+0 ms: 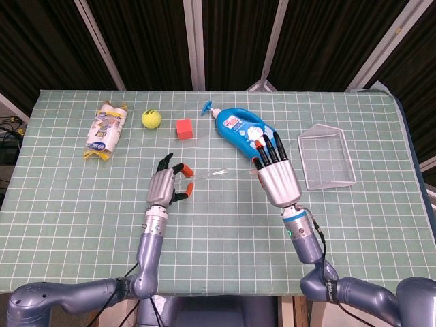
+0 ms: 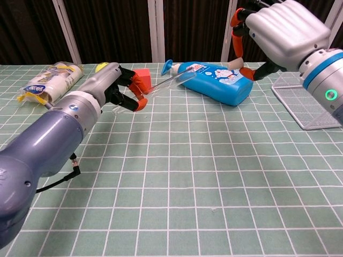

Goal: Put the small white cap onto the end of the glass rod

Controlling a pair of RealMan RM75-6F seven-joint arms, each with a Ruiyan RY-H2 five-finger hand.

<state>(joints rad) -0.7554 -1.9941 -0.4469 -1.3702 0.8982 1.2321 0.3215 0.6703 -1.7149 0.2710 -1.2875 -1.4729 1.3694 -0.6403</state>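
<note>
Head view: left robot hand (image 1: 165,187) near the middle of the table (image 1: 82,211), fingertips pinching one end of the glass rod (image 1: 212,174); the rod shows only as a faint pale line running right toward the right robot hand (image 1: 275,178). Right robot hand seen from the back, fingers extended over the blue bottle (image 1: 240,132); the small white cap cannot be made out here.

Chest view: rod (image 2: 170,81) plainly visible, clear, held off the table and slanting up toward the bottle (image 2: 214,79). Right robot hand (image 2: 278,33) raised, thumb and a finger pinching the small white cap (image 2: 246,71) above the bottle's right end; cap and rod apart.

Along the far edge: packet (image 1: 107,129), yellow ball (image 1: 151,119), red cube (image 1: 184,128). Near the right edge: clear tray (image 1: 327,157).
</note>
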